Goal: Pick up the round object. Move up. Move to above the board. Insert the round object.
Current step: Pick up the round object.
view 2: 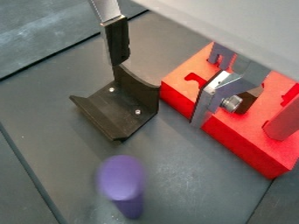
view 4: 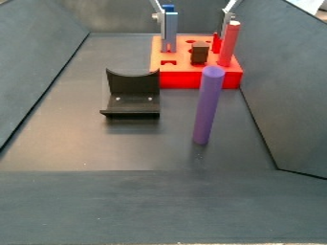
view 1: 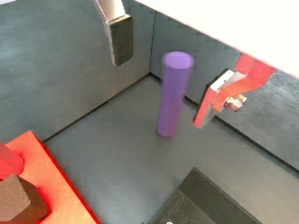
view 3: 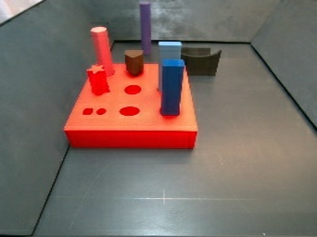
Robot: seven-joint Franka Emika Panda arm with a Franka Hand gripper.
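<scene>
The dark grey tabletop [view 3: 235, 148], walled on its sides, carries everything. The largest thing on it is the board [view 3: 130, 125], a flat red rectangular block with several holes in its top face; in a side view a tall blue square block [view 3: 171, 87] stands upright in it near one edge, a pinkish-red cylinder [view 3: 100, 46] rises at the far corner, a small red star-shaped piece [view 3: 96, 78] stands below that, and a dark olive block [view 3: 133, 62] stands toward the back. Next in size is the fixture [view 4: 130, 92], a dark L-shaped bracket on a base plate, resting on the tabletop just beside the board. The round object [view 4: 208, 105], a tall slim purple peg, stands upright on the bare tabletop, apart from the board and beside the fixture, with nothing touching it; in a wrist view [view 1: 174, 94] it rises between the two fingers without contact. The hand [view 1: 176, 57] hangs above the peg with its jaws spread wide, holding nothing: one flat silver finger [view 1: 121, 37] with its dark pad is on one side, the other finger [view 1: 222, 92] on the opposite side, well clear of the purple shaft.
</scene>
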